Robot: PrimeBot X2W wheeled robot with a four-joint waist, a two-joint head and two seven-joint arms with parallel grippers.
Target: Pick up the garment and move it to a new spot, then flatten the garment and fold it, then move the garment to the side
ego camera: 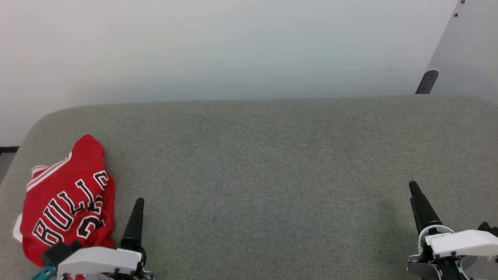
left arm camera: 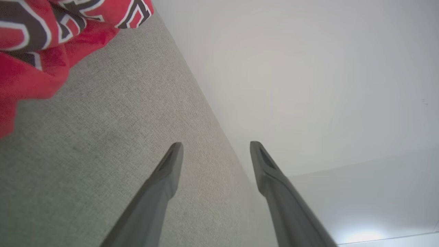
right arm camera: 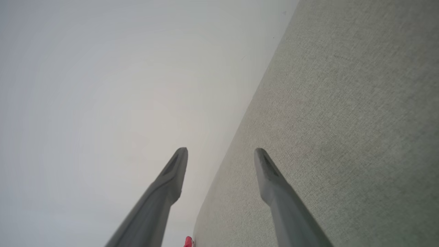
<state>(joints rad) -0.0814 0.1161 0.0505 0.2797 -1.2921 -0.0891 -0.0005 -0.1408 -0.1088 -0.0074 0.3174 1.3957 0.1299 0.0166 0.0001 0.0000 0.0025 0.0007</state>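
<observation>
The garment (ego camera: 68, 202), from the head?
— Crumpled at the left end of the grey pad (ego camera: 272, 155).
Left wrist?
— The left gripper (left arm camera: 216, 145) is spread wide and empty; the garment lies upper left, apart from it.
Right wrist?
— The right gripper (right arm camera: 221, 151) is spread too, holding nothing

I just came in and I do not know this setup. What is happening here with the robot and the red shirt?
A two-armed robot faces a grey fabric surface. The garment, a red jersey with BULLS lettering, lies crumpled at the left end of it. Nothing is held. The left gripper is open close beside the garment, with nothing between its fingers. The right gripper is open too, far off at the right side. The garment has not yet been picked up.
</observation>
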